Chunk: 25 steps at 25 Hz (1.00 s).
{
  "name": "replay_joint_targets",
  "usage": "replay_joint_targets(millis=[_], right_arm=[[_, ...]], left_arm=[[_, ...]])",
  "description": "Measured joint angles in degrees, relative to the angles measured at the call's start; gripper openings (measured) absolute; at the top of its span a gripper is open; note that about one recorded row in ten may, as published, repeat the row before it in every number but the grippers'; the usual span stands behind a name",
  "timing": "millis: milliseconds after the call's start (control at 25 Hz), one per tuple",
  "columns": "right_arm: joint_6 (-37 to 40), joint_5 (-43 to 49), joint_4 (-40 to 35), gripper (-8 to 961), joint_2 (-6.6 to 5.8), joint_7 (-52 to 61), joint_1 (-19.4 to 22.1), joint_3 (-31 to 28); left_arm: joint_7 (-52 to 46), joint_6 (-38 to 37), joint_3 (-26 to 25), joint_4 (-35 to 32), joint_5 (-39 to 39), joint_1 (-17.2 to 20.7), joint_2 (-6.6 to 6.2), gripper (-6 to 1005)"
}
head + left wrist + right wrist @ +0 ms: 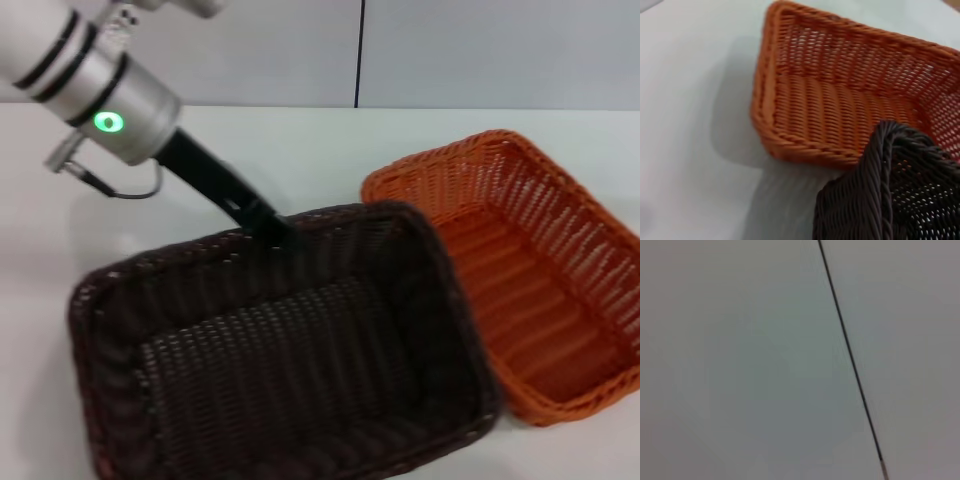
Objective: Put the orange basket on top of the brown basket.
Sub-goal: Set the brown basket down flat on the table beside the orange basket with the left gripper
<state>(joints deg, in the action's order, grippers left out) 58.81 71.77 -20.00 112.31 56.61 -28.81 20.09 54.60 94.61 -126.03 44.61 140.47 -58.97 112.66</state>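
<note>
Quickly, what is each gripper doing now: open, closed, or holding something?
Left gripper: closed on the far rim of the brown basket.
Right gripper: not in view.

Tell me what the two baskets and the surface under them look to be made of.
Orange basket: woven wicker-style strands, likely plastic rattan given the uniform bright colour; openwork sides, braided rim. Brown basket: the same weave in dark brown, slightly glossy. Table: smooth, matte white, probably laminate. The left pincer meets the brown basket's far rim.

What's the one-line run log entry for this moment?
left gripper: on brown basket far rim, basket raised, overlapping orange basket | orange basket: on table | right arm: unseen
</note>
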Motion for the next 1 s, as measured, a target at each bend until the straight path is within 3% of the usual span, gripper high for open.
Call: replay_joint_targets(millis=[120,160,280,360,440,800,1000], right_arm=[[0.0,-0.1,0.1,828,0.00,0.1,0.6,-0.1],[0.0,-0.1,0.1,828,0.01,0.1,0.7,-0.2],[0.1,-0.2,0.1,829,0.01,0.1,0.8,-0.1],[0.1,-0.2,0.1,829,0.01,0.1,0.7,0.0],[0.1,-0.2,0.1,829,0.00,0.0,0.6,0.0],[-0.3,-0.2,0.5,829,0.01,-0.3,0.3,0.0],[-0.3,-0.2,0.6,829,0.01,-0.1,0.5,-0.1]], left_arm=[[0.3,-0.8,0.0,-0.3,0.0,-0.9,1.05,214],[0.3,-2.3,0.0,-1.4,0.0,-2.3,2.28,214],[0.4,-4.2,0.1,-2.6,0.1,-3.4,3.33,214],[0.4,-4.2,0.1,-2.6,0.1,-3.4,3.33,214],[1.0,-7.9,0.6,-5.1,0.0,-5.0,4.76,214],[2.6,-8.0,0.7,-4.5,-0.9,-4.2,5.07,213],[2.7,-8.0,0.4,-2.5,-1.1,-3.2,5.10,339]])
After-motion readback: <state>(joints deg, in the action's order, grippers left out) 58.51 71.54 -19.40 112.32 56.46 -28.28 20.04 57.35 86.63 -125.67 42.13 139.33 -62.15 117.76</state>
